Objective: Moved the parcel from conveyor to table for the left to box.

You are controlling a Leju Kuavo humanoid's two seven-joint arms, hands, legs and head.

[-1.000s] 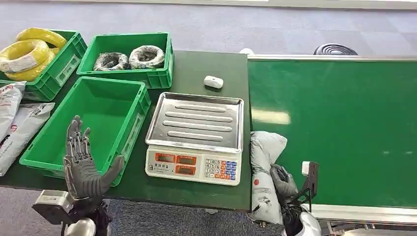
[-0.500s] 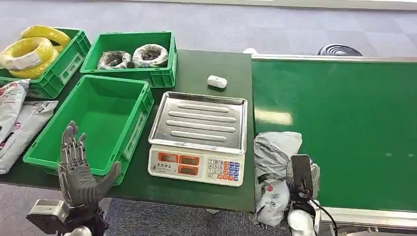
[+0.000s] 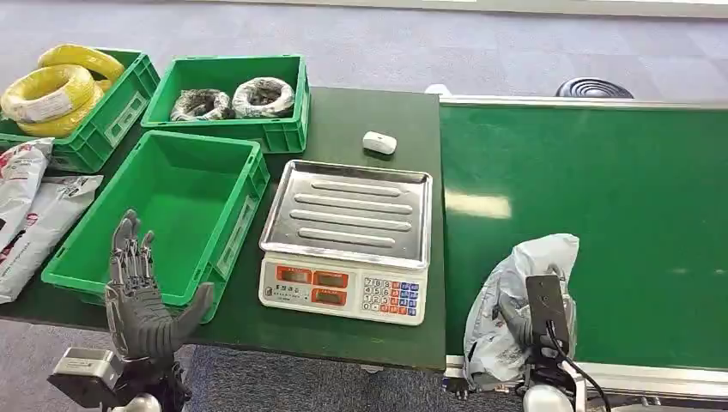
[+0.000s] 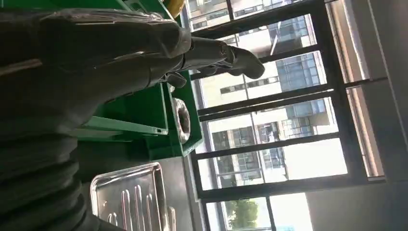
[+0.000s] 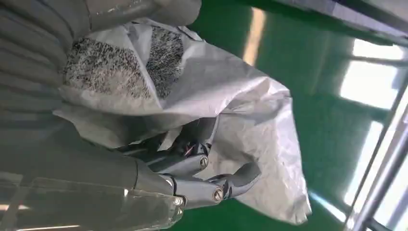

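A crumpled grey plastic parcel [image 3: 515, 296] is lifted at the near edge of the green conveyor [image 3: 601, 197]. My right hand [image 3: 522, 319] grips it from below, fingers [image 5: 211, 185] curled into the wrinkled bag [image 5: 231, 96]. My left hand [image 3: 137, 296] is raised with fingers spread apart and holds nothing, just in front of the near rim of the large empty green crate [image 3: 163, 215]. In the left wrist view its fingers [image 4: 211, 53] stretch past the crate's edge. The dark table [image 3: 360, 129] carries the scale.
A weighing scale [image 3: 343, 240] with a steel tray stands between the crate and the conveyor. Behind are a crate of yellow cable coils [image 3: 60, 94] and a crate of grey coils [image 3: 227, 99]. Bagged parcels [image 3: 26, 206] lie at the far left; a small white device [image 3: 379, 142] lies behind the scale.
My right hand has lifted the parcel and carried it rightward, from the table-conveyor gap to over the conveyor's near edge. The left hand has barely moved.
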